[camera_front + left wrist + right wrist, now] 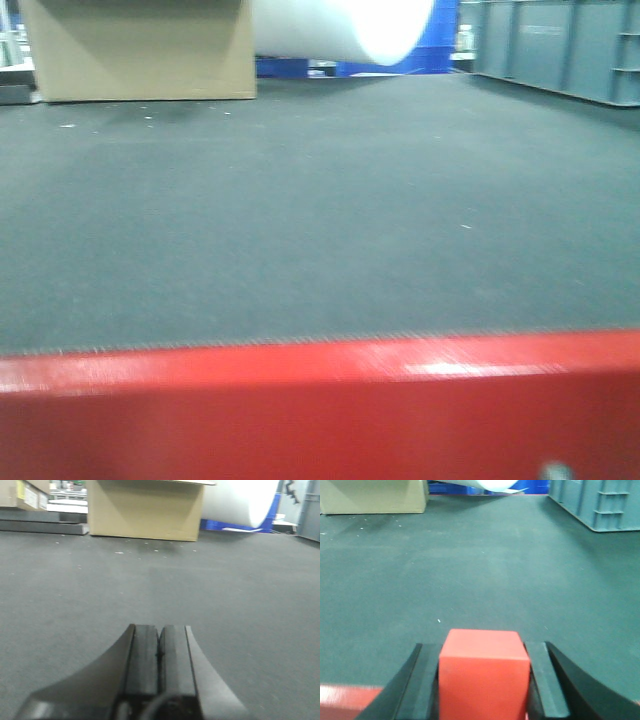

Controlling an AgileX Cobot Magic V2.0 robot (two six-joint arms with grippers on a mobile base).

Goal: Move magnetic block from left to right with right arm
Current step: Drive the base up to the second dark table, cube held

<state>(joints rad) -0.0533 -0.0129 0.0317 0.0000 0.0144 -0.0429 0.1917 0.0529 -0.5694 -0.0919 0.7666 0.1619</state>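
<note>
In the right wrist view the magnetic block (484,675), a plain bright-red cube, sits squarely between the two black fingers of my right gripper (484,646), which is shut on it. Both pads press its left and right faces, and it is held high over the dark mat (485,570). My left gripper (160,628) is shut with its pads touching and nothing between them, well above the same mat (160,580). Neither gripper nor the block shows in the front view.
A tan cardboard box (140,50) and a white roll (345,25) stand at the mat's far side. Grey plastic crates (560,45) line the far right. A red strip (320,410) runs along the near edge.
</note>
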